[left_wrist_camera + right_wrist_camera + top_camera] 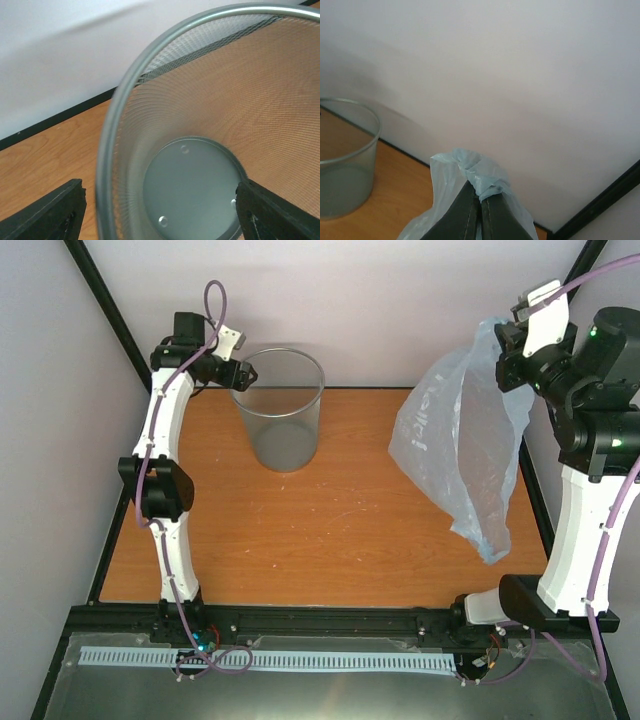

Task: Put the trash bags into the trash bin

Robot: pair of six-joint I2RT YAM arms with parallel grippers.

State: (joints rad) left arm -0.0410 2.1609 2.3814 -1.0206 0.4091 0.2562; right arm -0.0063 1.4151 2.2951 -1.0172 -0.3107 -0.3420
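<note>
The trash bin, a round grey see-through mesh wastebasket, stands upright at the back left of the wooden table. My left gripper is open at the bin's left rim, one finger outside and one inside; in the left wrist view I look down at the bin's rim and grey base. My right gripper is held high at the right, shut on the bunched top of a pale blue translucent trash bag, which hangs down above the table. The right wrist view shows the bag pinched between the fingers, with the bin far to the left.
A black frame edges the table, with white walls behind and at both sides. A white slotted strip lies on the metal shelf in front of the arm bases.
</note>
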